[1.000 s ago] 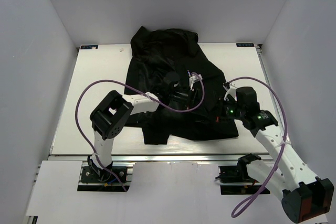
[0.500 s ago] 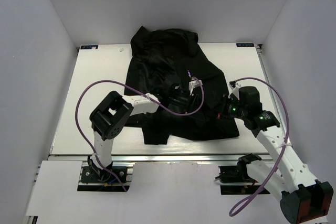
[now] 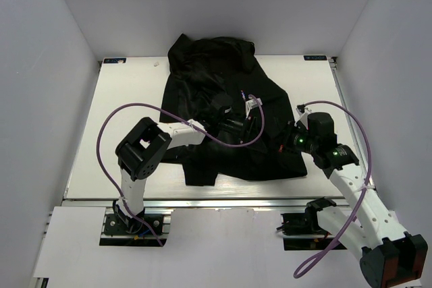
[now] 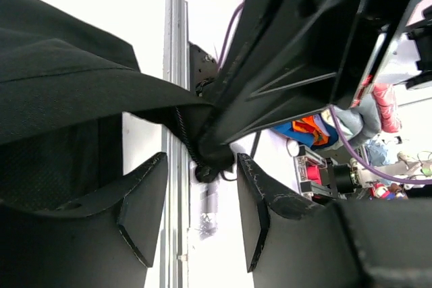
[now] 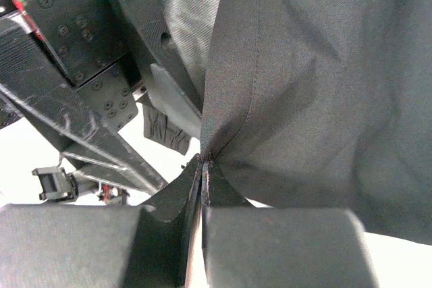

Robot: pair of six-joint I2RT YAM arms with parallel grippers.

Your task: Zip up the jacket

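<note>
Zipping seems barely begun: the jacket (image 3: 209, 79) lies rumpled. The right gripper (image 5: 204, 170) pinches fabric at the garment's 4 o'clock edge. The left gripper (image 4: 199, 166) is half open near its middle.

One jacket (image 3: 202, 79); two arms (image 3: 145, 150) (image 3: 351, 187); seemingly two purple cables (image 3: 135, 104) (image 3: 329, 102).
</note>
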